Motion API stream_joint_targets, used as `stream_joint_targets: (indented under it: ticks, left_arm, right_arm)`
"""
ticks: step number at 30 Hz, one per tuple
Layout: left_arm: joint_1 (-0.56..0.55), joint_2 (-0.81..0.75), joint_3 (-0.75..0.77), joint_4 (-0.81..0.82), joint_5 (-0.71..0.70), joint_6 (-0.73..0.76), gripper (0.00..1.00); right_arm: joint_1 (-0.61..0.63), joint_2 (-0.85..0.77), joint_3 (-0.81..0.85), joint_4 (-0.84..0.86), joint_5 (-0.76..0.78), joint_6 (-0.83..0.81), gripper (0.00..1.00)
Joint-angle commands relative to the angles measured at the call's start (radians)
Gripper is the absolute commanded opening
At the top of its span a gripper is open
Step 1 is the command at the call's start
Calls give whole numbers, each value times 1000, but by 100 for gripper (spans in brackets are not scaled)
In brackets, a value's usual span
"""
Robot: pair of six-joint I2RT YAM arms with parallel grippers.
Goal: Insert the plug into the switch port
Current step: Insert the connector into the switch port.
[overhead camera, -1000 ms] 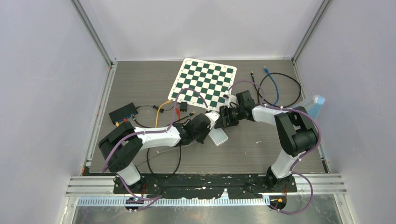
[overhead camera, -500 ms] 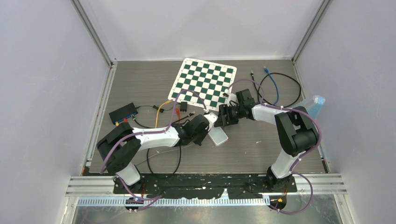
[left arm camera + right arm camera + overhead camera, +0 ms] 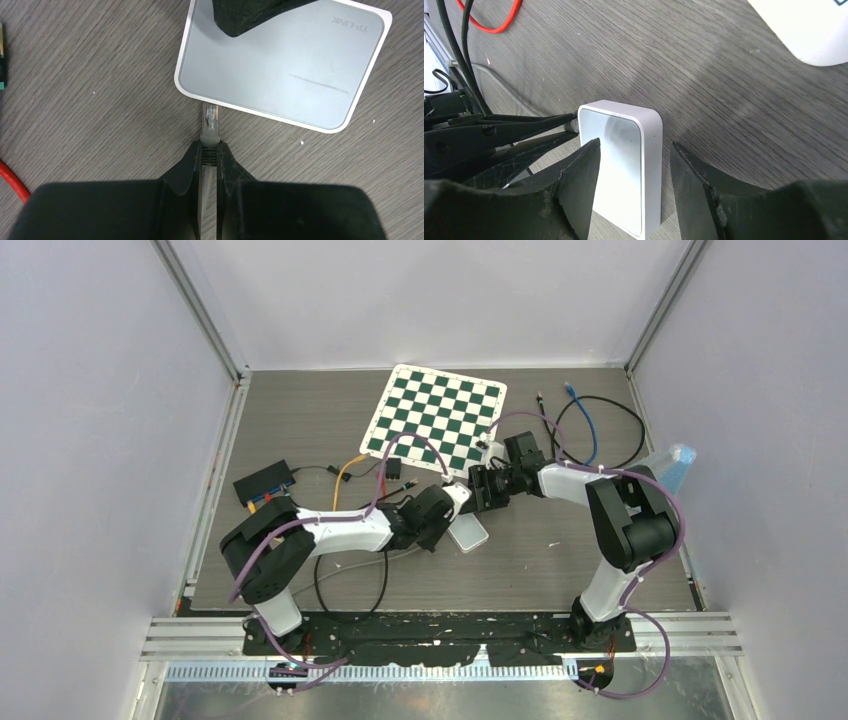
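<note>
On the worktop [image 3: 100, 75], the left gripper [image 3: 209, 150] is clamped on the plug [image 3: 210, 122], whose clear tip meets the near edge of the switch [image 3: 285, 65]. The right gripper [image 3: 634, 145] straddles the switch's far end with its jaws apart. A chessboard [image 3: 435, 415] lies beyond the switch.

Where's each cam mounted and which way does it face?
Top external: fixed above and behind the bases, looking down at the table; left arm and right arm show whole.
Left wrist: on the left arm, looking down past the left gripper, shut on the plug at the switch's edge.
Right wrist: on the right arm, looking along the table; the open right gripper frames the switch.
Shared: both wrist views show the switch and the other arm's fingers.
</note>
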Motion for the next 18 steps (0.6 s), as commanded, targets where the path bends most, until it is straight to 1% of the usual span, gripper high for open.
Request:
stream_joint_targets:
  ticks: [1, 4, 8, 13, 18]
  left_arm:
    - [7, 11, 25, 31, 6, 2, 0]
    - [7, 18, 41, 14, 3, 8, 0]
    - [8, 11, 42, 2, -48, -1, 0]
    - [11, -42, -12, 65, -55, 3, 0]
    - [10, -42, -18, 102, -36, 33, 0]
  right_arm:
    - [3, 18, 1, 15, -14, -17, 60]
    - [3, 17, -13, 24, -19, -20, 60]
    - [3, 24, -13, 20, -20, -31, 60]
    - [3, 32, -10, 17, -17, -40, 59]
    - [3, 36, -10, 17, -21, -42, 59]
